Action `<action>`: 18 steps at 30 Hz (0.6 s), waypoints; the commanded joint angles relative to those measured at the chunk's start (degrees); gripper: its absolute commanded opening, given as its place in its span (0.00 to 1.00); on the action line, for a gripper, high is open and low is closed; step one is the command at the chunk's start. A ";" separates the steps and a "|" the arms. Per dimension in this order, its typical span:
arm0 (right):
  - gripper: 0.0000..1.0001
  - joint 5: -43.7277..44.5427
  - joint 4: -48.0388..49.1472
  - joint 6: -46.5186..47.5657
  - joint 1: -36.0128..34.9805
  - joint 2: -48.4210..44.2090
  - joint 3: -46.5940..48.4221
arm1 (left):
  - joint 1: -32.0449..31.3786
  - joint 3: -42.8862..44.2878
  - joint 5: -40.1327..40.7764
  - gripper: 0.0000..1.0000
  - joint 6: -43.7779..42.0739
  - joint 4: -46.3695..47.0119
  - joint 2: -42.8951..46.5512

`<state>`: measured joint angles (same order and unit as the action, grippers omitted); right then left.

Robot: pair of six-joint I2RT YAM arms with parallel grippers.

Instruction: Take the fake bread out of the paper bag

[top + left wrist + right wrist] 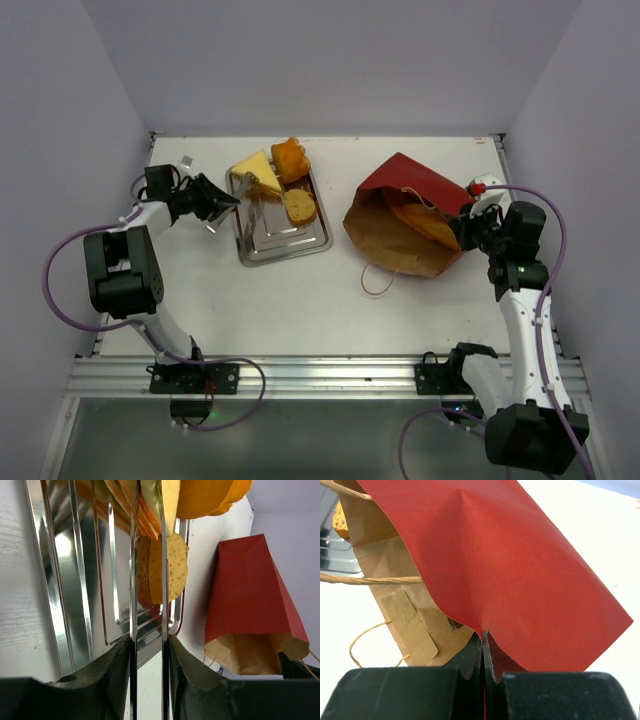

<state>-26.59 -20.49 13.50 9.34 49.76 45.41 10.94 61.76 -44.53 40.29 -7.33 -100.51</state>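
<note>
Wedge [258, 172], bun [291, 158] and slice [299, 206] lie on the tray [290, 252]; one loaf [425, 225] is left in the bag [400, 180]. Your right hand [484, 645] grasps the bag's edge; your left hand [240, 195] holds metal tongs over the tray.

White table [300, 300] w/ metal tray [283, 238] & paper bag [400, 188] on it.

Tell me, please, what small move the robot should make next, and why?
Probably swing the left hand from the tray toward the open mouth of the bag. A wedge, a bun and a slice already lie on the tray, one loaf shows inside the bag, and the right hand is shut on the bag's red edge.
</note>
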 commanded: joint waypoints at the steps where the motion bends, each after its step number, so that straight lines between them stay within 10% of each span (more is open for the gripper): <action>1: 0.00 -0.48 2.30 0.30 0.32 -0.36 -0.41 | 1.01 2.40 -3.63 0.38 1.02 2.32 1.01; 18: 0.00 -0.22 2.30 0.13 0.32 -0.54 -0.32 | 2.86 -1.89 -5.30 0.46 1.45 2.32 9.88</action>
<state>-26.57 -20.49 13.50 9.34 49.76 45.36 13.06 61.28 -46.96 41.34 -6.92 -96.40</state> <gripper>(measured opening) 0.011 0.463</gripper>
